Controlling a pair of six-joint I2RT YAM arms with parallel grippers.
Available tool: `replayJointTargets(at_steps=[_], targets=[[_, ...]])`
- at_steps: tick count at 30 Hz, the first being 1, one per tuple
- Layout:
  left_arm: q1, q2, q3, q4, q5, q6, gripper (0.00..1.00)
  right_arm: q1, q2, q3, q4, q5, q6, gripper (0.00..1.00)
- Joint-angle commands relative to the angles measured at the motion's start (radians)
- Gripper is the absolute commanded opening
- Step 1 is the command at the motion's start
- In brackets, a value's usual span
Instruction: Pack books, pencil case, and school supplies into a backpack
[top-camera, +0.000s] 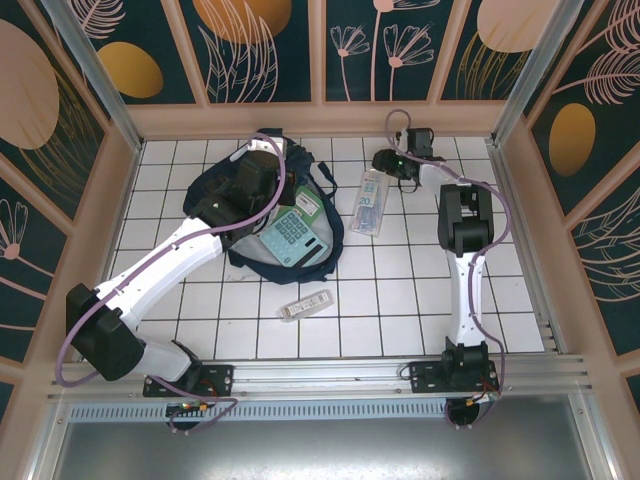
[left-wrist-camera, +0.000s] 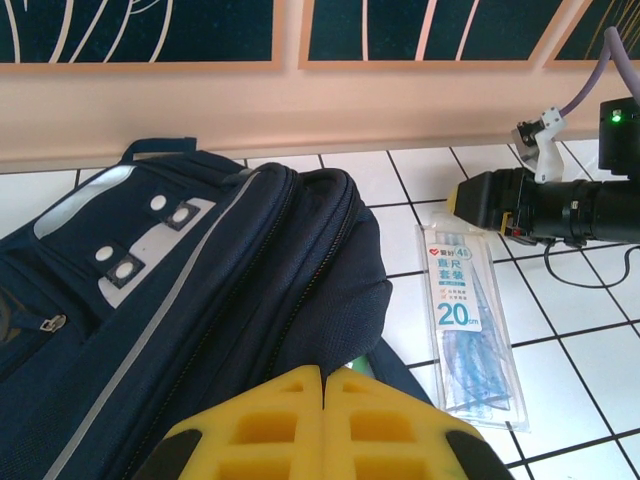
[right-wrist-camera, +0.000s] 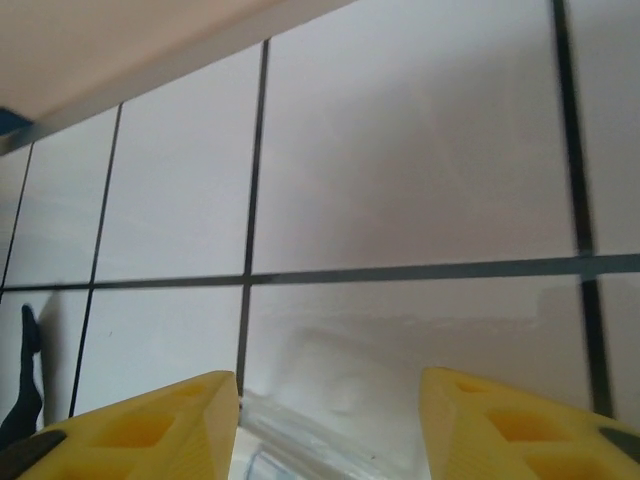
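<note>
One backpack (left-wrist-camera: 220, 270) — navy woven fabric, soft and slumped, with white patches, a thin pale stripe and zip lines — lying on the left half of the white-tiled tabletop (top-camera: 400, 290). One calculator (top-camera: 292, 238), mint-green, flat and rectangular with rows of pale keys, resting at the backpack's open mouth. One small green book (top-camera: 306, 204), thin and flat, just beyond the calculator and touching it, also at the mouth. One packet (top-camera: 370, 203), clear bluish plastic, long and flat, printed "20cm", flat on the tiles just right of the backpack. One slim bar (top-camera: 305, 305), white-grey and rectangular, alone on the tiles nearer the arm bases, apart from the backpack.

Two arms, two sets of jaws, each with blocky yellow fingers. Left jaws above the backpack, fully closed: fingers (left-wrist-camera: 250, 430) pressed flat together along a straight seam, nothing seen between them. Right jaws at the packet's far end, partly open: fingers (right-wrist-camera: 150, 425) set apart, with the packet's glossy, crinkled end lying in the gap — impossible to tell whether either finger touches the plastic.
</note>
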Motion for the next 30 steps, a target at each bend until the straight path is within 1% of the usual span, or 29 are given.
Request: replayJointTargets(at_steps=[1, 2, 4, 5, 7, 8, 9, 12, 15, 23, 26, 30], targets=[[-0.003, -0.006, 0.053, 0.063, -0.007, 0.01, 0.0, 0.004, -0.026, -0.053, -0.014, -0.065, -0.04, 0.45], [-0.004, -0.005, 0.054, 0.062, -0.005, 0.01, 0.0, 0.004, -0.032, -0.062, -0.018, -0.069, -0.055, 0.37], [-0.003, -0.006, 0.053, 0.063, 0.0, 0.008, 0.0, 0.004, -0.042, -0.075, -0.028, -0.067, -0.072, 0.32], [-0.003, -0.008, 0.051, 0.064, 0.001, 0.007, 0.0, 0.004, -0.048, -0.08, -0.034, -0.069, -0.079, 0.23], [-0.004, -0.013, 0.051, 0.066, -0.001, 0.008, 0.0, 0.005, -0.063, -0.094, -0.031, -0.05, -0.085, 0.14], [-0.003, -0.015, 0.051, 0.066, 0.0, 0.007, 0.0, 0.004, -0.076, -0.106, -0.026, -0.04, -0.085, 0.06], [-0.003, -0.016, 0.051, 0.066, 0.001, 0.008, 0.0, 0.003, -0.088, -0.119, -0.021, -0.037, -0.085, 0.0], [-0.003, -0.02, 0.051, 0.066, -0.001, 0.007, 0.0, 0.003, -0.149, -0.17, 0.003, -0.027, -0.086, 0.0], [-0.004, -0.02, 0.053, 0.066, -0.002, 0.007, 0.0, -0.001, -0.241, -0.252, 0.049, -0.032, -0.067, 0.0], [-0.004, -0.023, 0.06, 0.072, -0.007, 0.006, 0.0, 0.003, -0.571, -0.556, 0.229, -0.071, 0.02, 0.0], [-0.003, -0.023, 0.066, 0.072, -0.007, 0.004, 0.0, 0.013, -0.682, -0.63, 0.256, -0.085, 0.031, 0.0], [-0.004, -0.026, 0.072, 0.072, -0.009, 0.004, 0.0, 0.033, -0.814, -0.686, 0.267, -0.117, 0.035, 0.0]])
